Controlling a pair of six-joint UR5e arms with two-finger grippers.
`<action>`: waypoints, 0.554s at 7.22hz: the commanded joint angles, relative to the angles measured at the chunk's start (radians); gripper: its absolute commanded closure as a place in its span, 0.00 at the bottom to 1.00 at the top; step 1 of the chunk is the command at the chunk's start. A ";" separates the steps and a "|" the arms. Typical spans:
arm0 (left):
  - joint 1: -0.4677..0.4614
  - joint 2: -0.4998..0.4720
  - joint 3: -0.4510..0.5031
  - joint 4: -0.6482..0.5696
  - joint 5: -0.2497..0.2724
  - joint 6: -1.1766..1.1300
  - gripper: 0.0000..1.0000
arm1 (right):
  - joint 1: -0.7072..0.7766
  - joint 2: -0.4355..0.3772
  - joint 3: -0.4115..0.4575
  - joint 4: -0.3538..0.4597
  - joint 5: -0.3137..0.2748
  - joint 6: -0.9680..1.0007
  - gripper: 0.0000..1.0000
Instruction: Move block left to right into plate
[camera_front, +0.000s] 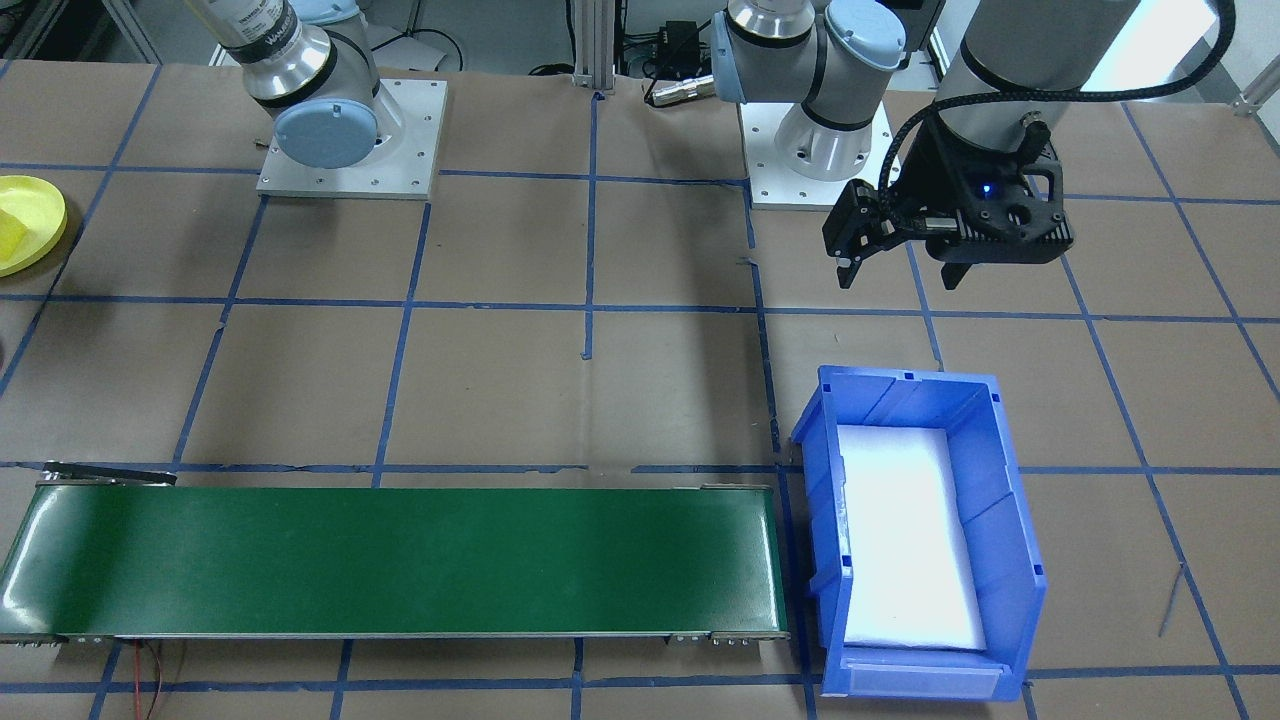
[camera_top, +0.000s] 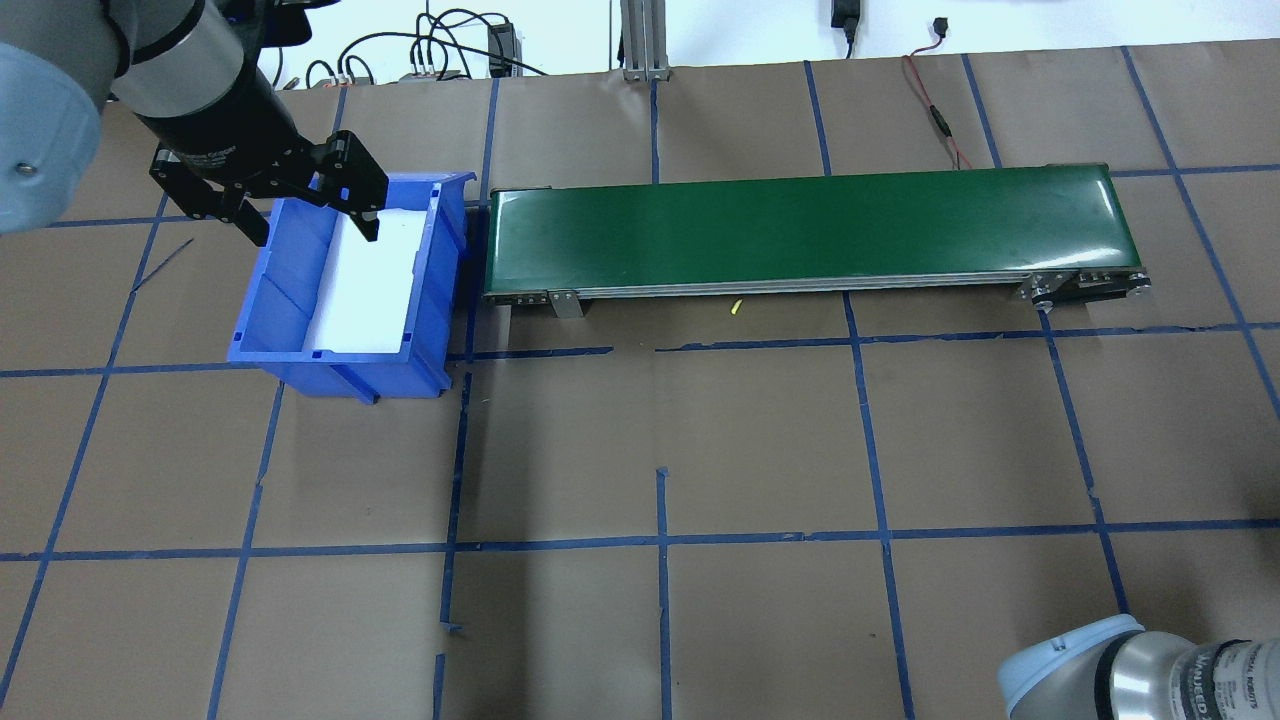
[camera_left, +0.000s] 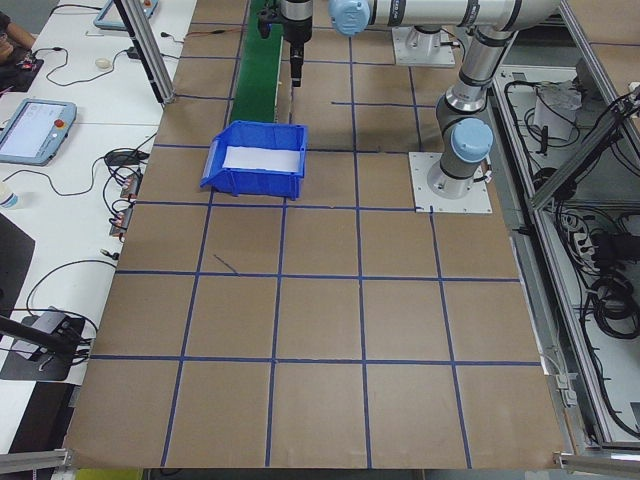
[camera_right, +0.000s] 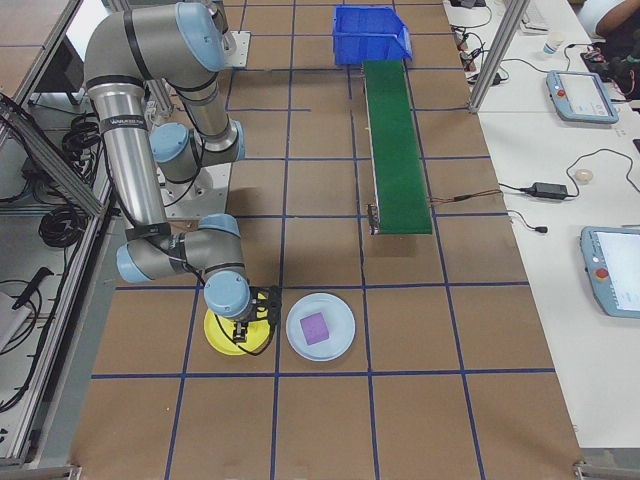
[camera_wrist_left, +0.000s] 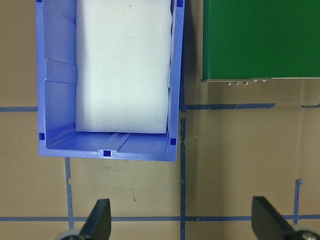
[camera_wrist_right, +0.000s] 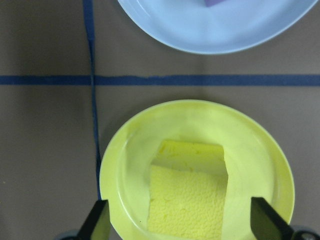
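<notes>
Hovering straight over the yellow plate (camera_wrist_right: 196, 172), the right gripper (camera_wrist_right: 180, 222) has its fingers spread wide and empty, and the yellow block (camera_wrist_right: 189, 192) lies inside the plate directly beneath them, sitting square within the raised rim (so the task looks all but finished and the next move is probably a plain lift away). The left gripper (camera_wrist_left: 181, 220) is far off at the other end of the table, also spread and holding nothing, near the blue bin (camera_wrist_left: 55, 90) and the green conveyor (camera_top: 800, 230). Just beside the yellow plate sits a pale blue plate (camera_right: 320, 325) with a purple block (camera_right: 316, 327), cut off in the wrist view
</notes>
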 joint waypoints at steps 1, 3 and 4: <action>-0.001 0.000 -0.001 0.000 0.000 0.000 0.00 | 0.125 -0.091 -0.125 0.159 0.016 0.066 0.00; -0.002 0.000 -0.008 0.002 0.000 0.000 0.00 | 0.255 -0.233 -0.155 0.319 0.030 0.204 0.00; -0.002 0.000 -0.008 0.002 0.000 0.000 0.00 | 0.333 -0.287 -0.152 0.374 0.022 0.338 0.00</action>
